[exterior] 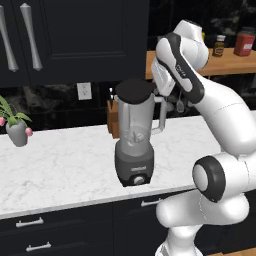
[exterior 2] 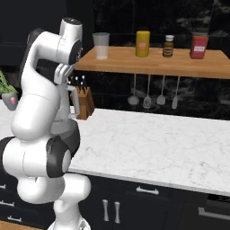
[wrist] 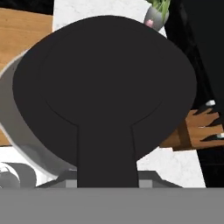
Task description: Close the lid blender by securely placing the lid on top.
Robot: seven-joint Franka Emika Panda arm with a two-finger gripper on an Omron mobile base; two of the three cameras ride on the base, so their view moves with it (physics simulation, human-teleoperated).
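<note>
The blender (exterior: 134, 145) stands near the front of the white marble counter (exterior: 60, 160), a clear grey jar with a side handle on a dark base with a knob. The black round lid (exterior: 135, 91) sits at the jar's rim, roughly level. In the hand view the lid (wrist: 105, 83) is seen from above, its tab running down to the bottom edge, and the grey jar rim (wrist: 19, 135) peeks out on the left beneath it. My gripper (exterior: 157, 94) is just right of the lid at rim height, shut on the lid's tab; its fingertips are hidden.
A wooden knife block (exterior: 112, 120) stands right behind the blender. A potted plant (exterior: 17, 127) is at the counter's left. Above on the right, a wooden shelf (exterior 2: 152, 60) carries a glass cup (exterior 2: 101, 45) and jars, with utensils (exterior 2: 147, 96) hanging under it.
</note>
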